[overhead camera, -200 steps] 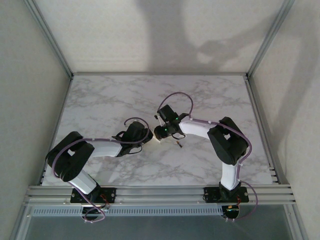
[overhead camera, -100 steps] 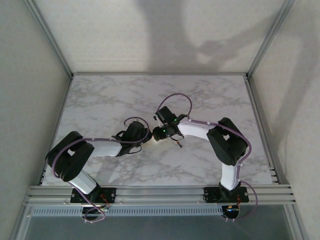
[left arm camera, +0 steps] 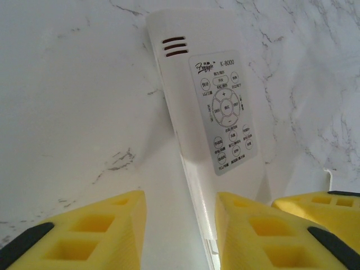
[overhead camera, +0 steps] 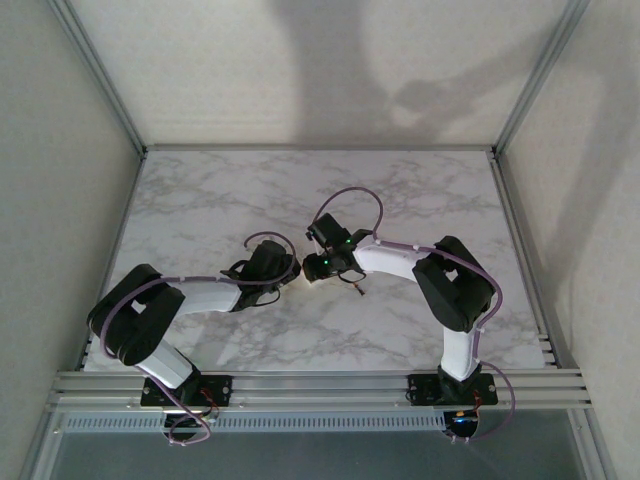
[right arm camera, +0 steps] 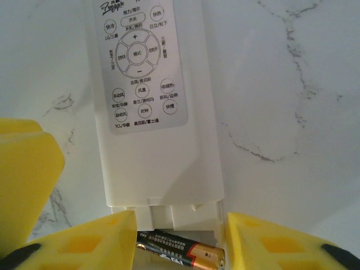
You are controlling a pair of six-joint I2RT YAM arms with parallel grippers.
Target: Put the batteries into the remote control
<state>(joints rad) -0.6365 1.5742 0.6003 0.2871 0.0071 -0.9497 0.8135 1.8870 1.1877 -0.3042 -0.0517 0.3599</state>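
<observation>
The white remote control (right arm camera: 160, 169) lies face up on the marble with its grey button panel showing. Its near end is slid open. One battery (right arm camera: 181, 254), black with a copper end, lies crossways in that open end. My right gripper (right arm camera: 180, 215) straddles it, jaws open, with a sliver of space at the copper end. My left gripper (left arm camera: 179, 194) is open too. Its right-hand finger (left arm camera: 253, 225) rests against the near end of the remote control (left arm camera: 225, 84), the other stands over bare table. A second battery (overhead camera: 356, 289) lies just right of the right gripper (overhead camera: 316, 268).
The two grippers crowd the same end of the remote, fingers almost touching: the right one's finger (left arm camera: 329, 205) shows beside the left gripper, the left one's (right arm camera: 25, 180) beside the right. Marble table (overhead camera: 200, 210) stretches around, with frame posts and walls on three sides.
Both wrists have crept a little to the left and farther onto the table. The right jaws have spread slightly around the battery. The loose battery has not moved.
</observation>
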